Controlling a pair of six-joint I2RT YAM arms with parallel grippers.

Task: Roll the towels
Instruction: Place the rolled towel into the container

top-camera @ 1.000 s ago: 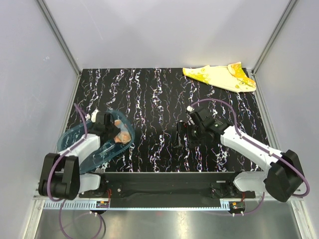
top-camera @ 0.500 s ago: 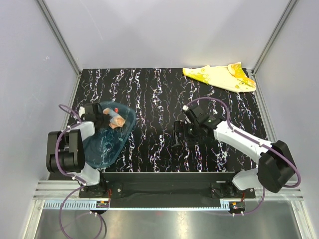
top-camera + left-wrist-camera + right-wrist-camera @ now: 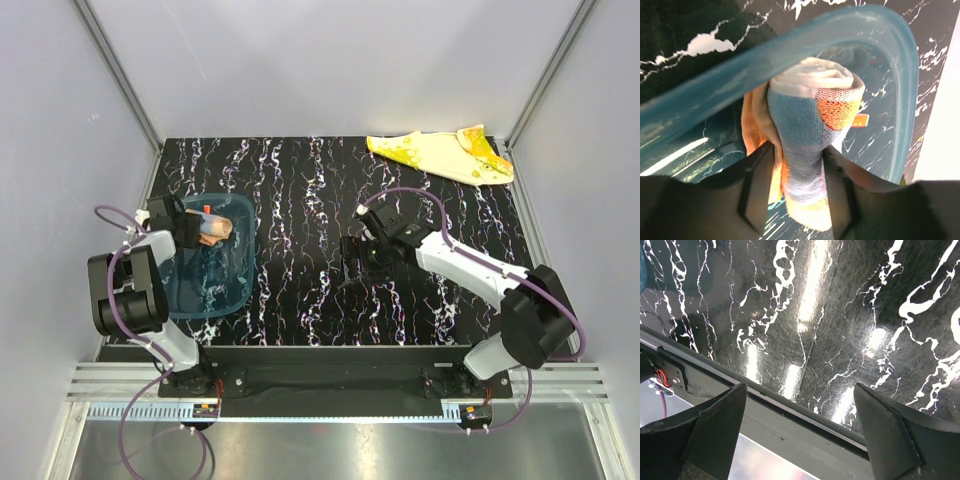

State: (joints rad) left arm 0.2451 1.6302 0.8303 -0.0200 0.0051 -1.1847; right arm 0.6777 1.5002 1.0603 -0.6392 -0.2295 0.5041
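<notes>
The orange-pink towel (image 3: pixel 810 115) with pale blue patches is rolled into a tight cylinder. It sits over the inside of the translucent teal-blue tray (image 3: pixel 790 45), and my left gripper (image 3: pixel 797 152) is opening around it, both fingers at its sides. From above, that roll (image 3: pixel 213 227) lies at the tray's far edge with the left gripper (image 3: pixel 190 228) just left of it. The yellow towel (image 3: pixel 440 153) lies spread flat at the table's far right corner. My right gripper (image 3: pixel 350 268) hovers open mid-table with nothing between its fingers (image 3: pixel 715 420).
The tray (image 3: pixel 215 285) sits at the table's left side, close to the left wall. The right wrist view shows the black marbled tabletop (image 3: pixel 840 315) and its near edge rail (image 3: pixel 790 415). Grey walls enclose the table on three sides.
My left arm swung back and left, carrying the rolled towel to the tray's far end, and the tray shifted with it. My right gripper drifted slightly left, still open.
</notes>
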